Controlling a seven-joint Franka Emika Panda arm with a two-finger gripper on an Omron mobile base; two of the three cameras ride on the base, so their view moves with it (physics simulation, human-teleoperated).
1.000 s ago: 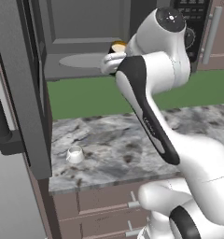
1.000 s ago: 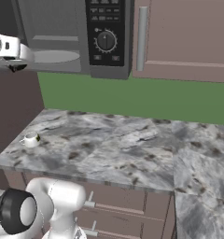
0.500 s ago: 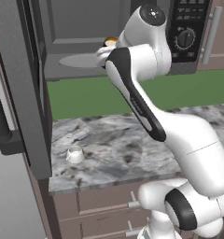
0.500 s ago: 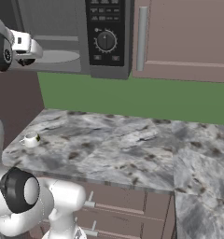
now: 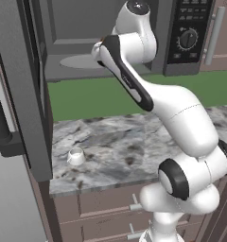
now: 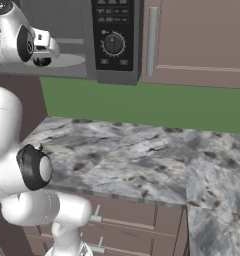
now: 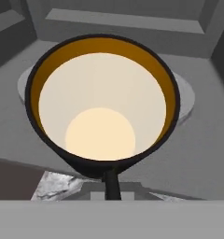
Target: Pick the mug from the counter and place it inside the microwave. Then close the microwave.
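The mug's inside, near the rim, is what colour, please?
Orange at the rim of the mug, paling to cream lower down; the hand view shows it best.

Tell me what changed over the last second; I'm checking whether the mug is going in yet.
The arm swung its hand further toward the open microwave, carrying the mug to above the turntable. The gripper stayed shut on the mug's handle; nothing was released. The white cup stayed put on the counter, and the microwave door stayed open.

The mug (image 7: pixel 102 112) is black outside, orange and cream inside; the counter (image 5: pixel 134 146) is grey-and-white marbled; the microwave (image 5: pixel 110 42) is dark grey.
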